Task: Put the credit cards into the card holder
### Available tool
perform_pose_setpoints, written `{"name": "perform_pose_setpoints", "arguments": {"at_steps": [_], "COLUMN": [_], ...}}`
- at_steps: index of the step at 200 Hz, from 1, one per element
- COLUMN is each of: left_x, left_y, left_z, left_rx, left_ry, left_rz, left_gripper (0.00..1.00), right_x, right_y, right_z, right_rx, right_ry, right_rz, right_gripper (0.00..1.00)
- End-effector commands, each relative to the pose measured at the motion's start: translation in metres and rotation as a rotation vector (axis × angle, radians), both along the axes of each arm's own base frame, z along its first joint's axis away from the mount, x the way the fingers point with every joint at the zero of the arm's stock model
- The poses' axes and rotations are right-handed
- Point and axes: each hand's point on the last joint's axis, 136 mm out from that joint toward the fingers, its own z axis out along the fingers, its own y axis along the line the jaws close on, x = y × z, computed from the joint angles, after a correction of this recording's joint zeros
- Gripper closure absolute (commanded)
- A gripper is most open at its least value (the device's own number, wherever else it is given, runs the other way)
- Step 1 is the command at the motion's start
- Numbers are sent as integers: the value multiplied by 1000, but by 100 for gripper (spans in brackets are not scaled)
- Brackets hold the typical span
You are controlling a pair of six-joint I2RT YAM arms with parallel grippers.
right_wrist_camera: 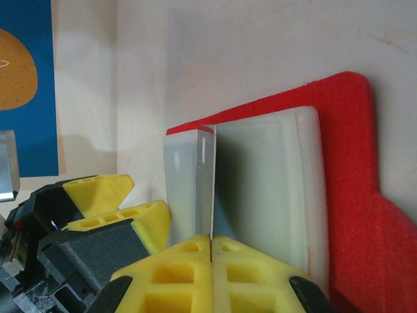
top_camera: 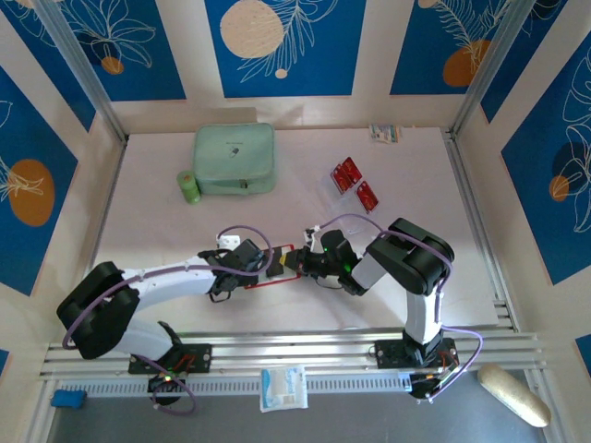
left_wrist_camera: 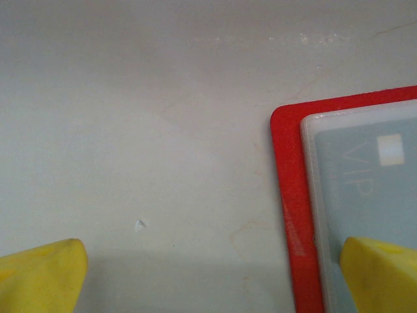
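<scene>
the white table carries most things. seen from above, the mint-green zip case lies toward 11 o'clock from the table's middle, with a small green roll touching its 9 o'clock side. both arms reach in low and meet at 6 o'clock of the middle, over the card holder, which lies open and flat with its pale clear sleeves up.

the left gripper has its yellow fingertips spread wide apart. one is over bare table at the holder's 9 o'clock. the other is over the top sleeve, where a grey card marked "vip" shows through.

the right gripper has its fingers pressed together on a thin leaf standing up from the sleeves. whether that leaf is a card or a sleeve, i cannot tell.

three red credit cards lie at 1 o'clock, just beside each other and well apart from the holder.
</scene>
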Motion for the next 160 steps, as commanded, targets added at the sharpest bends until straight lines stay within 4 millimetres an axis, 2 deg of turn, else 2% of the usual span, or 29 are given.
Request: {"name": "perform_pose_setpoints", "arguments": {"at_steps": [1,160], "left_x": [-12,-13], "left_y": [18,19], "left_z": [-11,-13], "left_rx": [57,56], "left_ry": [47,46], "left_rz": [19,21], "left_gripper": [0,0], "right_x": [-12,-21], "right_y": [-3,-7], "right_z": [-13,-17], "right_rx": [-63,-126], "right_ry": [53,108], "right_rz": [18,42], "right_gripper": [100,100]}}
